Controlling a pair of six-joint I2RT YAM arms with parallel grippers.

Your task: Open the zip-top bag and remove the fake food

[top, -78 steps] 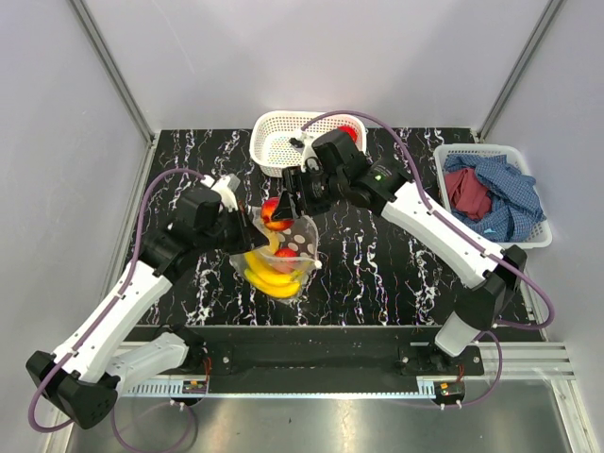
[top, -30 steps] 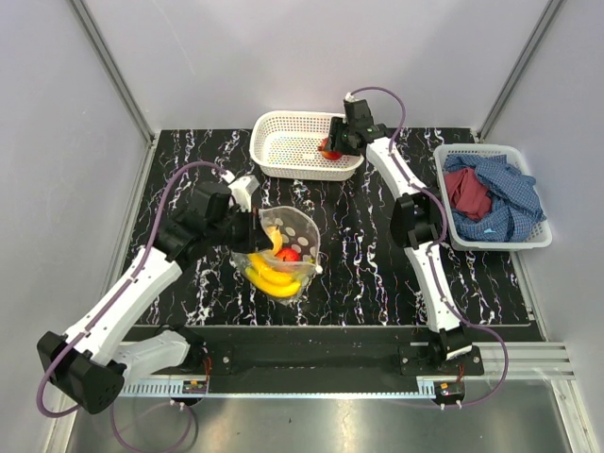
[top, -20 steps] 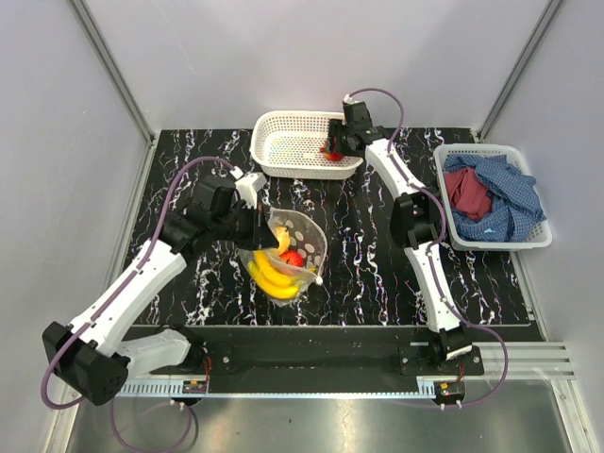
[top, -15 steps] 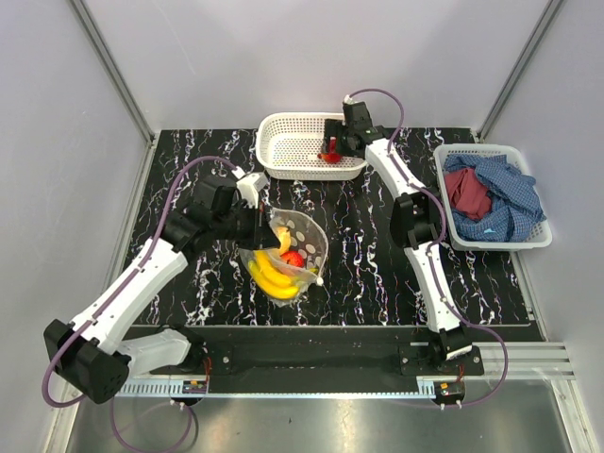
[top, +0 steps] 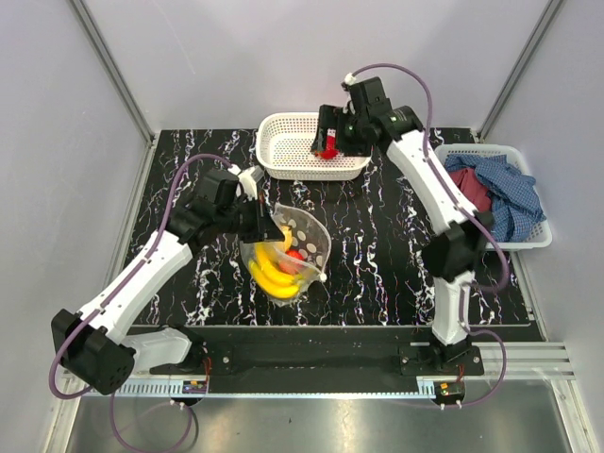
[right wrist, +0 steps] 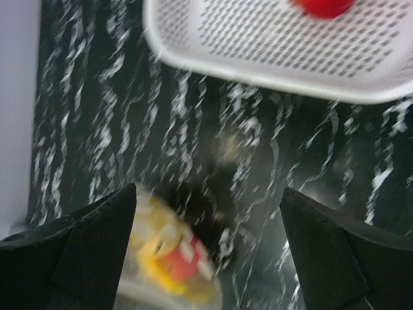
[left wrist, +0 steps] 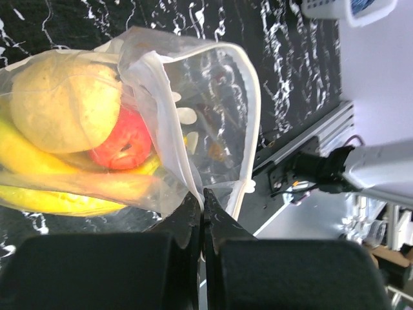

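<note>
The clear polka-dot zip-top bag (top: 294, 247) stands open mid-table. My left gripper (top: 260, 217) is shut on its rim; in the left wrist view the closed jaws (left wrist: 203, 194) pinch the white zip edge. Inside the bag (left wrist: 193, 116) lie a yellow-orange round fruit (left wrist: 64, 106), a red apple (left wrist: 126, 139) and a yellow banana bunch (left wrist: 58, 194). My right gripper (top: 327, 140) hovers over the white mesh basket, open and empty (right wrist: 208, 190). A red apple piece (right wrist: 322, 6) lies in that basket. The bag shows blurred in the right wrist view (right wrist: 171, 258).
The white mesh basket (top: 283, 162) stands at the back centre of the black marble table; its rim shows in the right wrist view (right wrist: 258, 71). A second white basket (top: 528, 236) holding red and blue cloths stands at the right edge.
My right gripper carried a red apple piece from the bag to the white basket, let it go and rose above it. My left gripper kept the bag's rim and shifted slightly right.
</note>
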